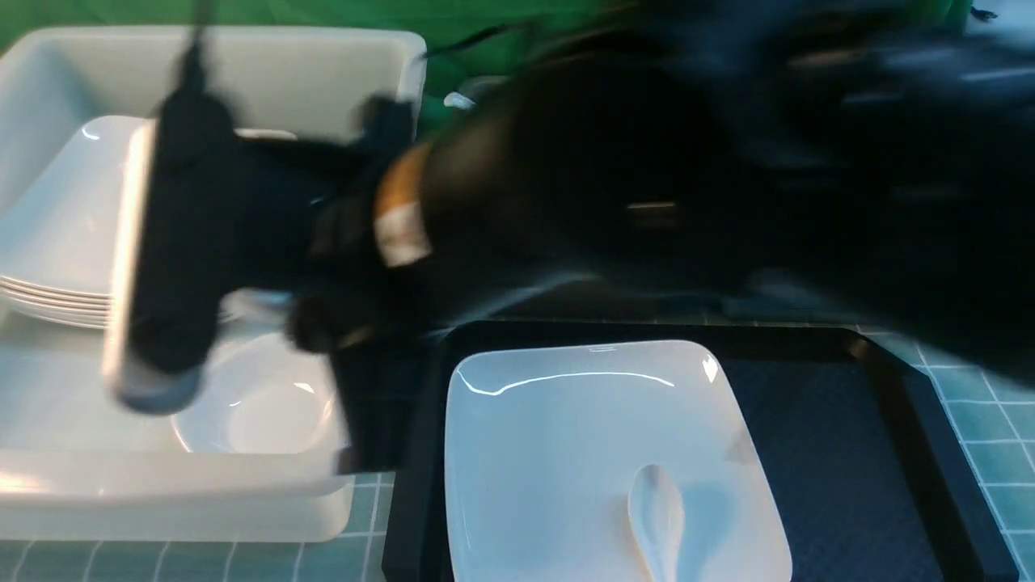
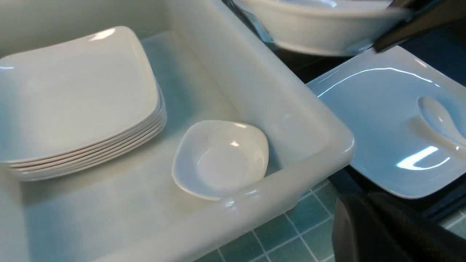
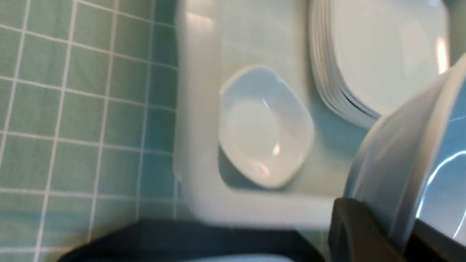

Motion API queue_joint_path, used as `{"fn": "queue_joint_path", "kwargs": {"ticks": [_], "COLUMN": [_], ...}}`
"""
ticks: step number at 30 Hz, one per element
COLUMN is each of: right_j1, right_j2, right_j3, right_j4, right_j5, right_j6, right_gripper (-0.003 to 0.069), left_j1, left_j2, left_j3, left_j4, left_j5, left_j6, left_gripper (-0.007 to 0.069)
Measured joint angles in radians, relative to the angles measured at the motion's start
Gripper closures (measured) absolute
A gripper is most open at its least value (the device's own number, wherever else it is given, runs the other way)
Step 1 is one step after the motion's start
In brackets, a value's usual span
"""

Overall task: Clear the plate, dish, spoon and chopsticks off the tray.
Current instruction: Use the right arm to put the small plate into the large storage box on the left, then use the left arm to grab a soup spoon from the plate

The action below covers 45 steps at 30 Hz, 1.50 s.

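Note:
My right gripper [image 3: 386, 218] is shut on the rim of the small white dish [image 3: 397, 163] and holds it roughly level above the white bin [image 3: 196, 109]. In the blurred front view the dish [image 1: 121, 267] hangs over the bin's middle. The large white plate [image 1: 566, 436] lies on the black tray [image 1: 889, 388], and the white spoon [image 1: 659, 517] rests on the plate's near part. My left gripper [image 2: 364, 200] is shut and empty, raised near the bin's corner and the tray's edge. The chopsticks are out of view.
Inside the bin [image 1: 242, 501] a stack of several white plates [image 1: 57, 234] fills the far left, and another small white dish [image 1: 259, 404] lies near the front right corner. Teal tiled tabletop [image 2: 276, 240] surrounds the bin and tray. A green backdrop stands behind.

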Motion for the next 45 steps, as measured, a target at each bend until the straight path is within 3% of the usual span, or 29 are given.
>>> {"fn": "queue_joint_path", "kwargs": {"ticks": [7, 12, 17, 27, 34, 40, 45], "right_j1": [-0.002, -0.024, -0.059, -0.062, -0.062, -0.062, -0.062], "right_j2": [0.308, 0.432, 0.498, 0.506, 0.506, 0.504, 0.439], "right_j3": [-0.339, -0.464, -0.488, -0.491, -0.491, -0.491, -0.49], "right_j4": [0.015, 0.039, 0.122, 0.14, 0.142, 0.142, 0.134], "right_j5": [0.122, 0.165, 0.198, 0.198, 0.173, 0.178, 0.334], "right_j6": [-0.065, -0.078, -0.107, -0.134, -0.138, -0.104, -0.05], "right_gripper": [0.0606, 0.0606, 0.0606, 0.059, 0.0416, 0.0384, 0.0364], "left_j1": [0.0, 0.0, 0.0, 0.0, 0.0, 0.0, 0.0], "left_j2": [-0.067, -0.067, -0.067, -0.067, -0.067, -0.067, -0.067], "left_j3": [-0.001, -0.001, -0.001, -0.001, -0.001, -0.001, -0.001], "left_j4": [0.002, 0.002, 0.002, 0.001, -0.052, -0.055, -0.059], "left_j5": [0.073, 0.102, 0.108, 0.108, 0.109, 0.109, 0.108], "left_j6": [-0.007, 0.0, 0.019, 0.021, 0.022, 0.027, 0.047], "left_gripper": [0.0612, 0.0612, 0.0612, 0.0612, 0.0612, 0.0612, 0.0612]}}
